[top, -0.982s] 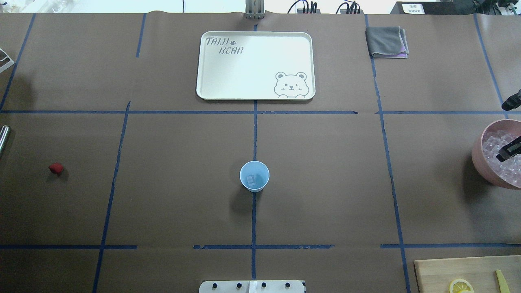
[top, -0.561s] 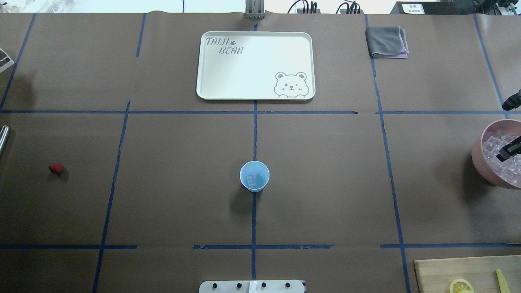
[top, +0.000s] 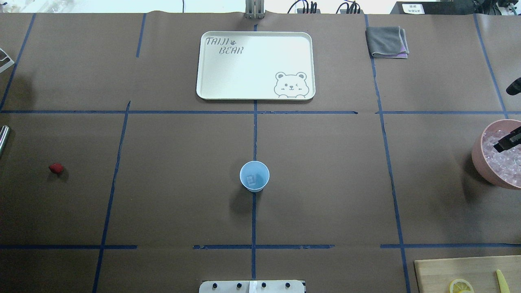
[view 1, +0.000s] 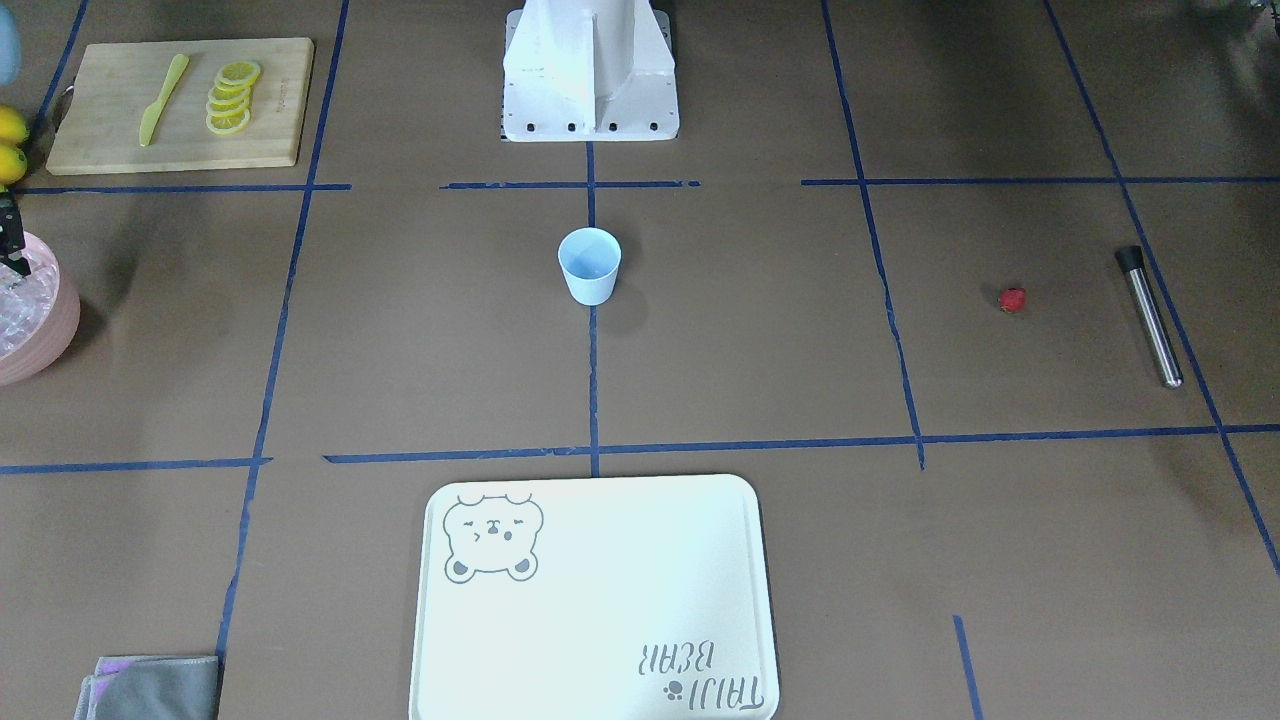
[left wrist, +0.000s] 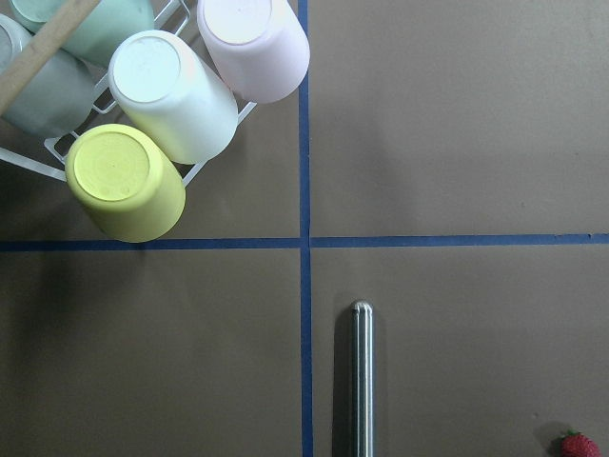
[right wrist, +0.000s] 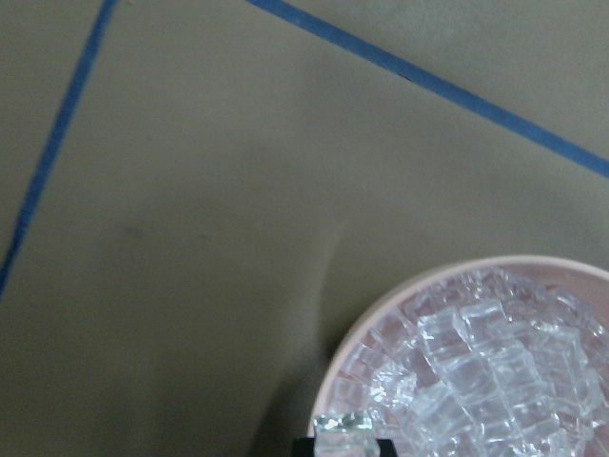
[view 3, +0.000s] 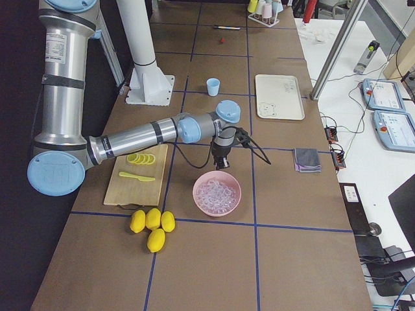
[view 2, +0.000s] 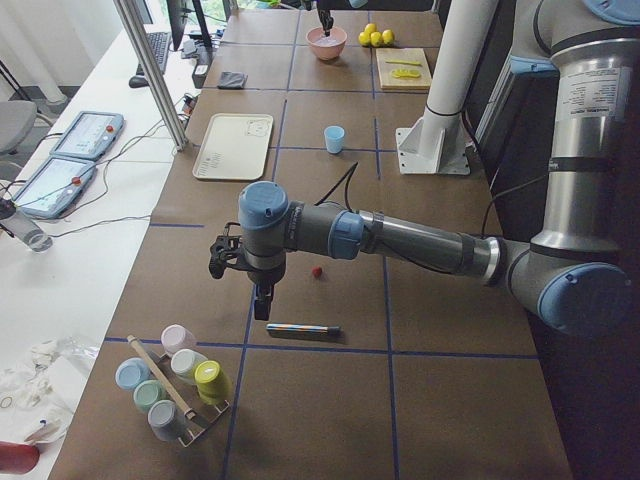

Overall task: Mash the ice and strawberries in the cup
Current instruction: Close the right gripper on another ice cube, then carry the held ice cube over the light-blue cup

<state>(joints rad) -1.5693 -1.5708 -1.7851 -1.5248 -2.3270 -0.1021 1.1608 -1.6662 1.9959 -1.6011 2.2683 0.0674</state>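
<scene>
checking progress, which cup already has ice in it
The pale blue cup standing alone mid-table; an ice cube shows at its bottom. The racked cups lie tipped, bases toward the camera.

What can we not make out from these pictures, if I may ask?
Right gripper: cut off by the overhead view's right edge; whether it holds ice is unclear.
Left gripper: shows only in the exterior left view, too small to judge open or shut.
Cup: cubes inside too faint to count overhead; its wall hides them in the front-facing view.

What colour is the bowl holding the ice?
The bowl is pink; exterior right view shows it best.
</scene>
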